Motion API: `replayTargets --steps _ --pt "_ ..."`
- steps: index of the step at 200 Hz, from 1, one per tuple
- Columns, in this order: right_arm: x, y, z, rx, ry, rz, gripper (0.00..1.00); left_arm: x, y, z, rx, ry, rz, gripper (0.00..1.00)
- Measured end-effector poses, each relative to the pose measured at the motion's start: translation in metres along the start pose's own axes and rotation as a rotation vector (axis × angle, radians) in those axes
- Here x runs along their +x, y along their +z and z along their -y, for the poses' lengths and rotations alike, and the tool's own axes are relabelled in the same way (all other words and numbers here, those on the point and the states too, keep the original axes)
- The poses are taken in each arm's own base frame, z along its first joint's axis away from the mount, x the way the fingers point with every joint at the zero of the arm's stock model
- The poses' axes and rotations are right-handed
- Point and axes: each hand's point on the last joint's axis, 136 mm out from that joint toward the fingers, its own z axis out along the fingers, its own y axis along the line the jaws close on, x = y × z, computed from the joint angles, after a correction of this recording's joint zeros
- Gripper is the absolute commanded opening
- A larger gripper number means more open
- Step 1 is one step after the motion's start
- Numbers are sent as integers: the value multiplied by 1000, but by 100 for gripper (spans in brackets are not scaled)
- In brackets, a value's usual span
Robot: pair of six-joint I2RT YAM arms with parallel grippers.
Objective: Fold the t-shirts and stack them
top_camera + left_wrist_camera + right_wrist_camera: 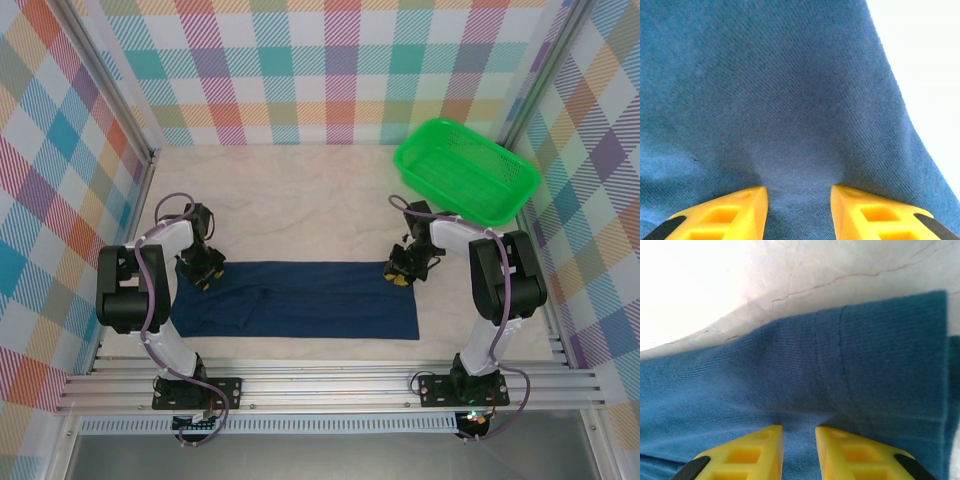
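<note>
The right pincer (799, 429) stands part open above the t-shirt (300, 300) hem; the left pincer (799, 189) stands apart above cloth. It seems soft, limp and light, so it is best held at the corners.

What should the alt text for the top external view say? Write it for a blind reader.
A dark navy t-shirt, folded into a long band, lies across the pale table. The left pincer and right pincer sit on its far corners; an empty green basket stands back right.

Counted items
One t-shirt (300, 300) is counted at lower centre, one green basket (467, 168) at upper right; two grippers: left gripper (203, 272), right gripper (402, 272).
</note>
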Motion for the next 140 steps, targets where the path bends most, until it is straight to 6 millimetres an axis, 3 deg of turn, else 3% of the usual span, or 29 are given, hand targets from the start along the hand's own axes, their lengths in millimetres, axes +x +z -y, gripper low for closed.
replayTargets --steps 24,45,67,80,95,116,140 --pt "0 -2 5 31 -2 14 27 -8 -9 3 -10 18 41 43" --pt "0 -9 13 81 -7 38 28 -10 -33 4 -10 39 113 42" --pt "-1 -22 12 93 -48 80 29 6 -67 12 65 49 167 35" --pt "-3 -30 3 76 -90 108 30 23 -77 13 121 36 165 32" --pt "-5 -36 -13 44 -151 126 29 52 -73 9 150 9 114 30" --pt "-5 -35 -33 -1 -217 117 29 89 -50 -3 123 -32 17 30" --pt "-10 -24 -49 -29 -252 83 29 102 -33 -14 81 -104 -30 32"
